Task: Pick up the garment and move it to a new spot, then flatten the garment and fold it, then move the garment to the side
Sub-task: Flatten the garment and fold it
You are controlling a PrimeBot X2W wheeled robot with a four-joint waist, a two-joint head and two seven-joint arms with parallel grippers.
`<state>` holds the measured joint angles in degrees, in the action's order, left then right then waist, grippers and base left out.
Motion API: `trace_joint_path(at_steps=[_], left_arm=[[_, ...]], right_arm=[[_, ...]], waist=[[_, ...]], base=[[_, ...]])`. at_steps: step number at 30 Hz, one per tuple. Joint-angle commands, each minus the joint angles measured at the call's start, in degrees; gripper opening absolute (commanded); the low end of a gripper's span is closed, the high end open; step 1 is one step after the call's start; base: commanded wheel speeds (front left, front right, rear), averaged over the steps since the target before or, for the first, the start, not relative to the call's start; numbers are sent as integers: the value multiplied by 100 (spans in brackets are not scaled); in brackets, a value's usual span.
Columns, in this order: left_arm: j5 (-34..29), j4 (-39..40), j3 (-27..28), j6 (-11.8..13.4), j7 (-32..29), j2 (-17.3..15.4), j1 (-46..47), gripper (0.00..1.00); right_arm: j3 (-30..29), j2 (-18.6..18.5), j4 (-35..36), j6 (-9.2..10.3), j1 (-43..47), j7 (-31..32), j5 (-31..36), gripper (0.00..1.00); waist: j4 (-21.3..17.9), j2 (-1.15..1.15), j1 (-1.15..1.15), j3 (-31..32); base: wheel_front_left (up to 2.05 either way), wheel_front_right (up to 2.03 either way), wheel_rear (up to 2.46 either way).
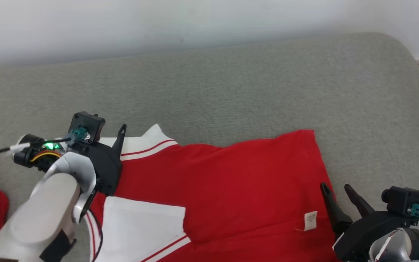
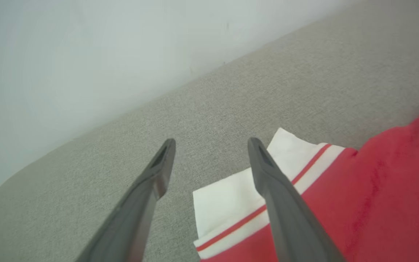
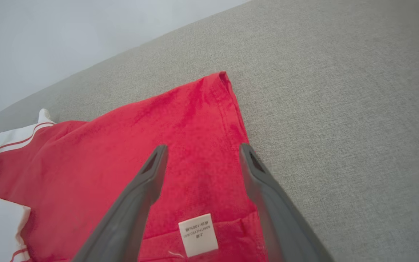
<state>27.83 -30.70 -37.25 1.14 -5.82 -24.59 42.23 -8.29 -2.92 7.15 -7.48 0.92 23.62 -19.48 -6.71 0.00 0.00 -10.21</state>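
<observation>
Nearest you, the right jaws stand open and empty, their fingers (image 3: pixel 136 207) on either side of the right edge of the shirt (image 1: pixel 231 182). The shirt lies mostly flat on the grey cushion (image 1: pixel 231 91). It is red, with white sleeves edged by a thin red stripe, and the near sleeve (image 1: pixel 140 225) lies over the red body. Farther on, your left jaws are open too and hold nothing, with one finger (image 2: pixel 286 218) over the far sleeve (image 2: pixel 231 196) and the other over bare cushion. Behind it all is a pale wall (image 1: pixel 195 22).
</observation>
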Motion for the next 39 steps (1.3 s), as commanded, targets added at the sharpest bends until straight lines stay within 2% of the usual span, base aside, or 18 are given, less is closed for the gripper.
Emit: trace_joint_path(at_steps=[1, 7, 13, 20, 30, 31, 32, 33, 34, 35, 36, 38, 39], left_arm=[[-52, -120, -53, -75, -65, -40, 106, 100], [-231, -780, -322, -427, -385, -151, 525, 100], [-239, -1113, -617, -706, -611, -181, 714, 100], [-146, -1305, -827, -809, -747, -88, 779, 100], [217, -1415, -1277, -878, -1394, -11, 981, 100], [302, -1439, -1325, -879, -1531, 0, 965, 89], [411, -1458, -1358, -880, -1683, 12, 949, 63], [519, -1467, -1387, -881, -1810, 7, 944, 44], [624, -1467, -1408, -877, -1930, -7, 942, 36], [705, -1461, -1427, -860, -2049, -19, 938, 22], [806, -1461, -1432, -857, -2165, -38, 935, 19], [933, -1417, -1488, -853, -2329, -94, 940, 0], [920, -1385, -1493, -852, -2321, -140, 971, 0]], right_arm=[[29, 9, -17, -5, -8, -42, -39, 100], [114, 9, -102, -5, -59, -181, -65, 100], [53, 13, -170, -5, -3, -277, -95, 100], [135, 12, -241, -5, -87, -329, -150, 100], [257, 11, -295, -5, -221, -358, -170, 100], [266, 12, -296, -5, -232, -364, -179, 100], [272, 12, -297, -5, -244, -363, -191, 100], [273, 12, -298, -5, -246, -376, -204, 100], [274, 11, -297, -5, -249, -384, -214, 100], [273, 11, -296, -5, -247, -395, -223, 100], [267, 12, -300, -5, -241, -398, -225, 100], [254, 12, -306, -5, -232, -413, -217, 100], [255, 12, -312, -5, -232, -417, -227, 100]], waist=[[-349, 0, 0, -211], [-725, 0, 0, -439], [-810, 0, 0, -552], [-775, 0, 0, -566], [-798, 0, 0, -647], [-808, 0, 0, -665], [-816, 0, 0, -683], [-817, 0, 0, -698], [-815, 0, 0, -707], [-810, 0, 0, -719], [-804, 0, 0, -726], [-784, 0, 0, -730], [-773, 0, 0, -732]], base=[[0, 0, 0], [0, 0, 0], [0, 0, 0], [0, 0, 0], [0, 0, 0], [0, 0, 0], [0, 0, 0], [0, 0, 0], [0, 0, 0], [0, 0, 0], [0, 0, 0], [0, 0, 0], [0, 0, 0]])
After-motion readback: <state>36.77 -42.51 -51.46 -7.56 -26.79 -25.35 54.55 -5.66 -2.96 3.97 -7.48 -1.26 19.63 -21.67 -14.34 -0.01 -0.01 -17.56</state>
